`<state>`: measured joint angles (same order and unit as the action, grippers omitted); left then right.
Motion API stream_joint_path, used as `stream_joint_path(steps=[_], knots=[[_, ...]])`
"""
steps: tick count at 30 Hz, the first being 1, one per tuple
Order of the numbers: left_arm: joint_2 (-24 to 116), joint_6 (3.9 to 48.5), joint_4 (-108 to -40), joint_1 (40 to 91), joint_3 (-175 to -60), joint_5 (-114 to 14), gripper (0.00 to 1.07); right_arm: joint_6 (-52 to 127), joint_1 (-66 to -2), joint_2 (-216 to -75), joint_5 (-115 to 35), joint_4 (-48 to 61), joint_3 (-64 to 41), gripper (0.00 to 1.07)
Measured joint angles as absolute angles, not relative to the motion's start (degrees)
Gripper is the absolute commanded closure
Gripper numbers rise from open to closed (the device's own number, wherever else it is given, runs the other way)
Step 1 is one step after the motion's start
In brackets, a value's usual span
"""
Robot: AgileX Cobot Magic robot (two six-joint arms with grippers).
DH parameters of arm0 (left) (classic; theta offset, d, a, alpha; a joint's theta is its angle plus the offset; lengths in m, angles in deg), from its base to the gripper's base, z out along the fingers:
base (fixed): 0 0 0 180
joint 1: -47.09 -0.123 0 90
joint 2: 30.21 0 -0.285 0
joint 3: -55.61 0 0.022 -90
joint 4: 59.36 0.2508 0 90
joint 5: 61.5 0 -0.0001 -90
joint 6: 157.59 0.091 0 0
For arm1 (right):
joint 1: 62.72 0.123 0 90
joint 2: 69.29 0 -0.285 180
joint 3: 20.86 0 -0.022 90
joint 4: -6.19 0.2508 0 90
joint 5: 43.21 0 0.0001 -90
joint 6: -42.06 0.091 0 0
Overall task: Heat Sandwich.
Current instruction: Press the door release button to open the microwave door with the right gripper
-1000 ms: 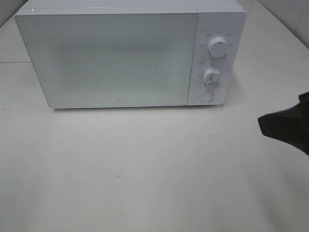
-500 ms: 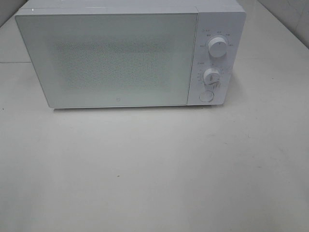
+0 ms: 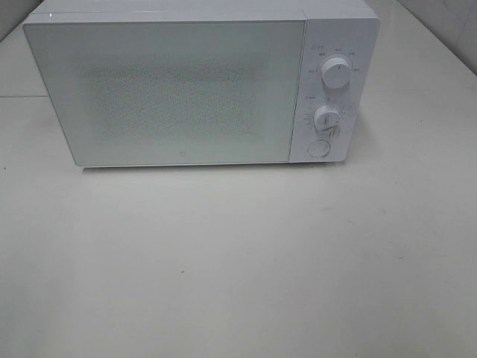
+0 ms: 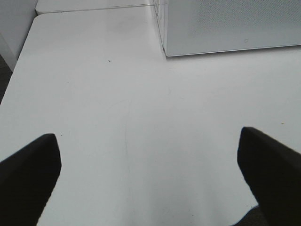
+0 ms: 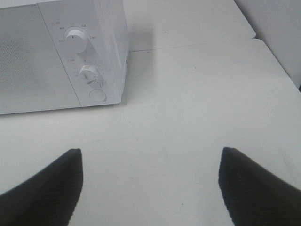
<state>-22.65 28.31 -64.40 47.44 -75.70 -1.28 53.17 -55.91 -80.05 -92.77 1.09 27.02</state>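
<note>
The sandwich is out of view in every frame. A white microwave stands at the back of the white table with its door shut; two knobs and a round button sit on its right panel. Neither arm shows in the exterior high view. My left gripper hangs open over bare table, off the microwave's front left corner. Over bare table to the right of the microwave, my right gripper is open too, with nothing between its black fingers.
The table's left edge drops off beside the left gripper. A seam between table panels runs behind the microwave's right side. A wall rises at the far right.
The right arm's black tip, seen at the right edge of the exterior high view a second ago, has drawn out of that view. The microwave has not moved.
</note>
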Motion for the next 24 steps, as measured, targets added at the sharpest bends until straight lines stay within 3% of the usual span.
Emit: stream_joint_path(steps=[7,24], knots=[[-22.7,28.3,-64.4,47.4,-75.7,-1.3,0.09,53.3,-60.1,-76.9,-99.5,2.3,26.4,0.31],[-22.7,28.3,-64.4,47.4,-75.7,-1.3,0.09,53.3,-60.1,-76.9,-102.1,2.4,27.2,0.31]])
